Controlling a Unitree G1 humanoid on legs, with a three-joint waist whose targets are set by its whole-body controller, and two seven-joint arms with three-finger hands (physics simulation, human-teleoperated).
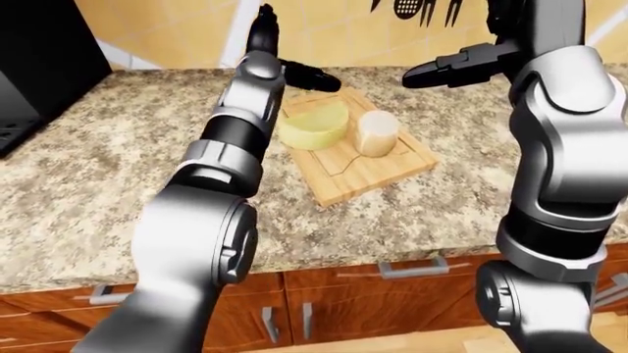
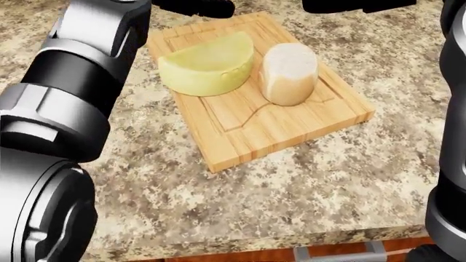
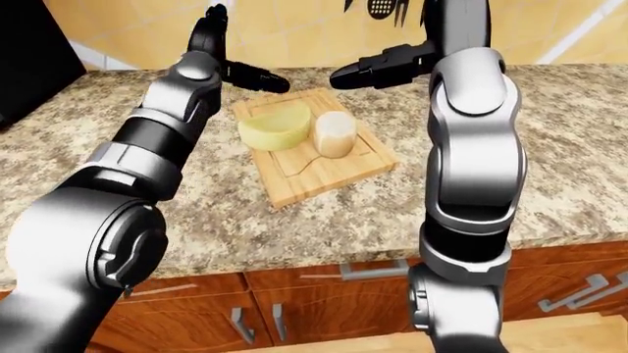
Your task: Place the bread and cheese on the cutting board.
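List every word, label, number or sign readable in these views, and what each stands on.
None: no readable text anywhere.
Wall decal: black utensil silhouettes, no letters.
Cutting board, cheese, bread, countertop: all unmarked.

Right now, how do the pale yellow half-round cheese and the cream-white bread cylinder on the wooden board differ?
The pale yellow half-round cheese is a wide, low half-wheel; the cream-white bread cylinder is narrower and rounder. The cheese lies toward the left of the wooden cutting board in the head view, the bread to its right. The cheese is yellow-green, the bread off-white with a tan side. Both rest on the board, side by side, held by neither hand.
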